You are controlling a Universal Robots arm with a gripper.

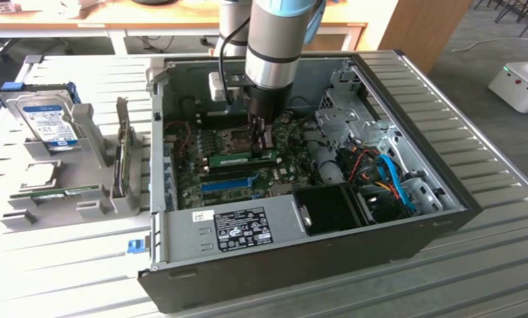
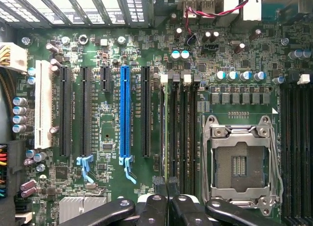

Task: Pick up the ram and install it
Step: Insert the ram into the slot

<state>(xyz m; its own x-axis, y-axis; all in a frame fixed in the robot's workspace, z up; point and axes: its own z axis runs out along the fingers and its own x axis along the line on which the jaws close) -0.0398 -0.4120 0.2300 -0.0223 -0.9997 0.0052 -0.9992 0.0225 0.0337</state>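
Green ram [image 1: 243, 158] stands on edge in a motherboard slot

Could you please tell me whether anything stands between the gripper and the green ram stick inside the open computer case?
Nothing visible does. The shut black gripper sits right over the thin green ram stick, which lies along the black memory slots of the green motherboard; contact cannot be told.

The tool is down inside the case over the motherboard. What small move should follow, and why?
Probably a short, straight push down. The tool is shut, its tips over one end of the memory slots, and the ram already stands in a slot there. Whether that end is fully seated cannot be told, so pressing gently seems safer than backing away.
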